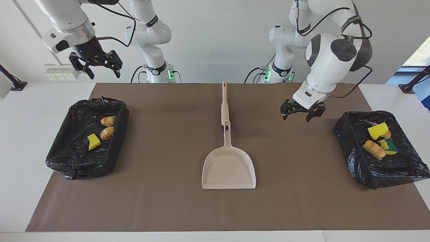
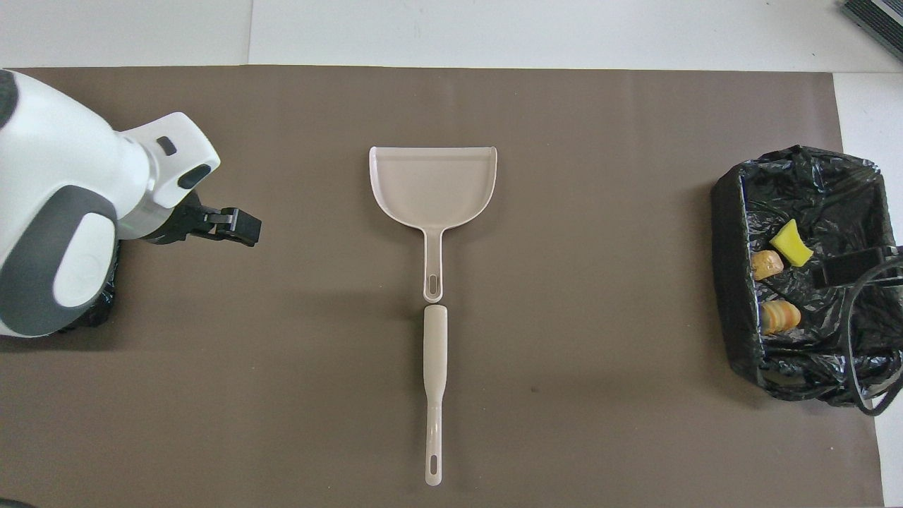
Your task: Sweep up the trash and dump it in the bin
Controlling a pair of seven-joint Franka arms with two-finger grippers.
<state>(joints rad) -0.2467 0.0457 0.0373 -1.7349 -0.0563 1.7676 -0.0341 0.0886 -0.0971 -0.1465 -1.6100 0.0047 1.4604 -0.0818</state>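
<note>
Trash (image 1: 100, 131) is seen in both black-lined bins (image 1: 63, 151) at the worktop (image 1: 302, 201) ends. Dustpan (image 1: 228, 166) and brush (image 1: 224, 104) are laid mid-worktop, end to end. Left pincer (image 1: 301, 112) is held open, empty, near its bin; right pincer (image 1: 95, 64) open, raised.

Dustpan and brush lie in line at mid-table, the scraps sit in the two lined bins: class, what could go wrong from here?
1. The left gripper, open, hangs high beside a bin; swinging that way, it might snag the loose liner.
2. The dustpan handle and brush meet end to end; grabbing one could nudge the other.
3. The right gripper is over the other bin, where its cable may catch the bag.
</note>
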